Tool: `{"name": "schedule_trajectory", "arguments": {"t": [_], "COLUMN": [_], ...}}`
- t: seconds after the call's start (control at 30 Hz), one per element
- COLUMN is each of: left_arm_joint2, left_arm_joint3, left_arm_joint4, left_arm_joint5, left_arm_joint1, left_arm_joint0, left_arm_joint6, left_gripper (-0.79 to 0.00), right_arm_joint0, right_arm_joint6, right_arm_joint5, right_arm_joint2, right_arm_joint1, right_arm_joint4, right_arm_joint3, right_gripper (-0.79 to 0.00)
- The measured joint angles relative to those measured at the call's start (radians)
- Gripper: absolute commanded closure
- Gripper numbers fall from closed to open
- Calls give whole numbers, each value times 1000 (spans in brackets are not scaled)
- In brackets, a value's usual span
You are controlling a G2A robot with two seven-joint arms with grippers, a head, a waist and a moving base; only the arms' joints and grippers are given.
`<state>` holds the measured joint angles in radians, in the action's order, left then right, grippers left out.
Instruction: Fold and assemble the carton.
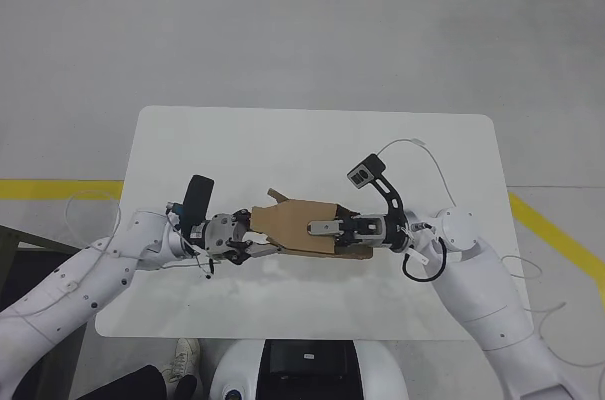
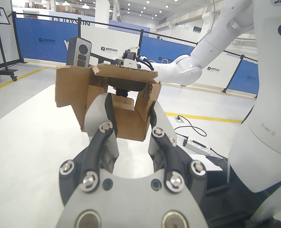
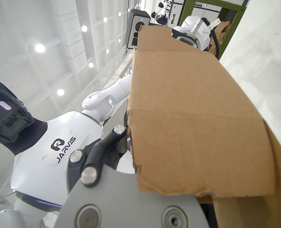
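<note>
A brown carton (image 1: 302, 232) is held in the middle of the white table (image 1: 432, 150), partly formed, with loose flaps at both ends. My right gripper (image 1: 322, 228) is shut on its top panel. One finger lies on top, and the other shows dark under the top flap (image 2: 125, 86). In the right wrist view that panel (image 3: 190, 119) hides the fingertips. My left gripper (image 1: 244, 241) is at the carton's opposite, tapered end. Its fingers (image 2: 102, 112) are open in front of the open mouth of the carton (image 2: 128, 122), one before each side wall.
Bare table surface (image 2: 24, 131) lies all round the carton, more of it at the far side. Yellow floor tape (image 1: 42, 188) runs past the table's edges. A power adapter with cable (image 2: 196, 144) lies on the floor beyond the table edge.
</note>
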<state>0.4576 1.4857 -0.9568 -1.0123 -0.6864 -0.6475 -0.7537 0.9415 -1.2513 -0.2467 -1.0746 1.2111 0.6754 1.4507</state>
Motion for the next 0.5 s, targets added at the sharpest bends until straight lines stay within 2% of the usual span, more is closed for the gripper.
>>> {"name": "schedule_trajectory", "arguments": {"t": [0.17, 0.33, 0.5], "left_arm_joint2": [-4, -5, -3], "left_arm_joint3": [1, 1, 1], "left_arm_joint4": [-20, -15, -7], "left_arm_joint5": [0, 0, 0], "left_arm_joint1": [5, 7, 7], "left_arm_joint0": [10, 8, 7], "left_arm_joint6": [7, 6, 9], "left_gripper": [-311, -249, -237], "right_arm_joint0": [-2, -3, -2], "right_arm_joint6": [-1, 4, 4], "right_arm_joint5": [2, 0, 0], "right_arm_joint2": [3, 3, 3], "right_arm_joint1": [1, 1, 1], "right_arm_joint4": [-3, -6, -8], "right_arm_joint3": [0, 1, 3], "right_gripper": [0, 0, 0]}}
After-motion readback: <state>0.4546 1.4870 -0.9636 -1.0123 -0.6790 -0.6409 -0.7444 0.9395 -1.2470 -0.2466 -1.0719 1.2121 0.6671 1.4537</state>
